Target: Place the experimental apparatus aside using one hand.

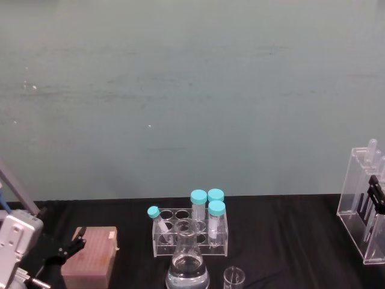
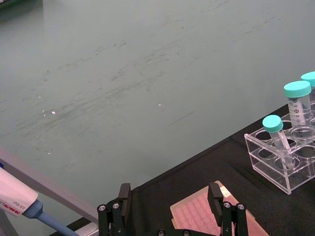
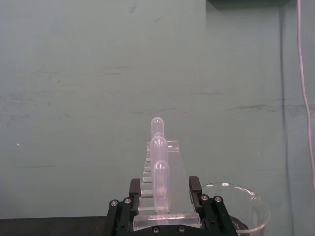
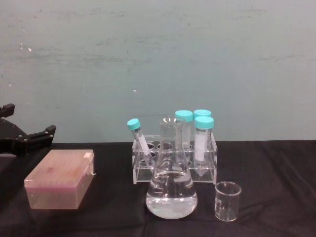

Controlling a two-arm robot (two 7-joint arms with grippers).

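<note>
My right gripper point(image 3: 165, 192) is closed onto the end of the tall clear rack point(image 1: 354, 195), one finger pressed to each side wall and the long test tubes point(image 3: 157, 130) standing up between them. That rack is out at the 3 o'clock edge of the black table point(image 1: 289, 229), with a large clear beaker right beside it, so I judge this piece nearly set aside. I cannot be sure whether its base is already down on the cloth or just above it. The rest is yet to do. The flask point(image 1: 187, 265), with clear liquid in its bottom, sits at 6 o'clock of the small rack of blue-capped tubes point(image 1: 189, 232). The little beaker point(image 1: 234, 279) stands empty just beside the flask at its 3 o'clock. Both are in the middle, not yet moved. My left gripper point(image 2: 169, 209) hangs idle out at 9 o'clock, by the pink box point(image 4: 60, 178), fingers spread wide with nothing in them.
</note>
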